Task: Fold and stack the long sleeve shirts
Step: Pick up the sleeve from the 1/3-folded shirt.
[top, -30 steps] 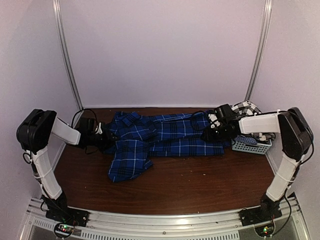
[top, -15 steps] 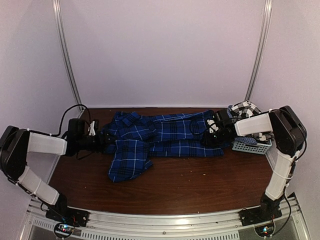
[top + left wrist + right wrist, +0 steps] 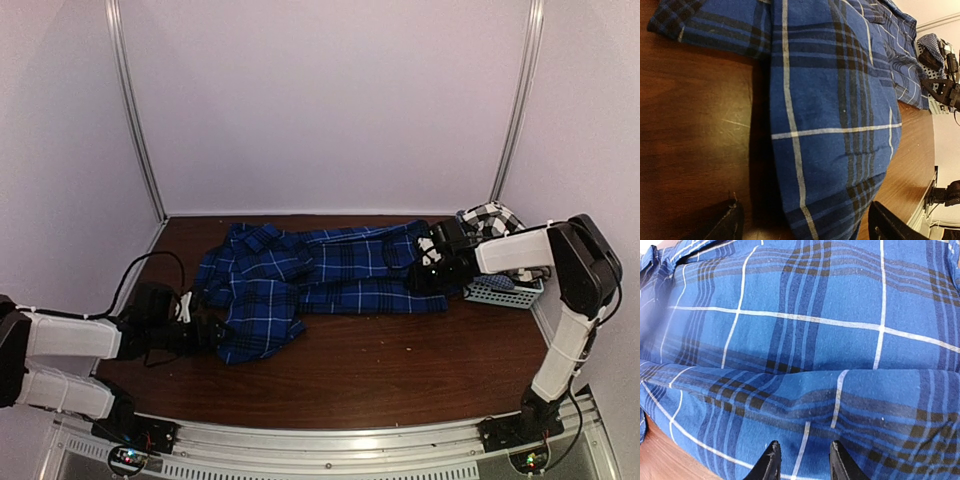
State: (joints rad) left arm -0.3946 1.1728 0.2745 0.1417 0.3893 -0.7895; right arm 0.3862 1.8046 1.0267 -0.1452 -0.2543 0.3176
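Both left fingers [image 3: 722, 227] are spreading wide, having released the blue plaid shirt [image 3: 330, 270] lying across the counter [image 3: 400, 370], likely readying another fold; right fingers [image 3: 769, 465] are sitting narrowly apart on its hem, grip unclear.

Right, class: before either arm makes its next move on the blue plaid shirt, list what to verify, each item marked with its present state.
1. Left gripper open: ok; fingers wide apart either side of the near flap of the blue plaid shirt.
2. Left gripper gripping cloth: not ok; nothing pinched.
3. Right gripper holding the shirt's right end: cannot tell; fingertips close together over the cloth.
4. Shirt lying flat: not ok; rumpled, one part folded toward the near edge.
5. Checked shirt clear of the blue one: ok; bunched at far right by the basket.
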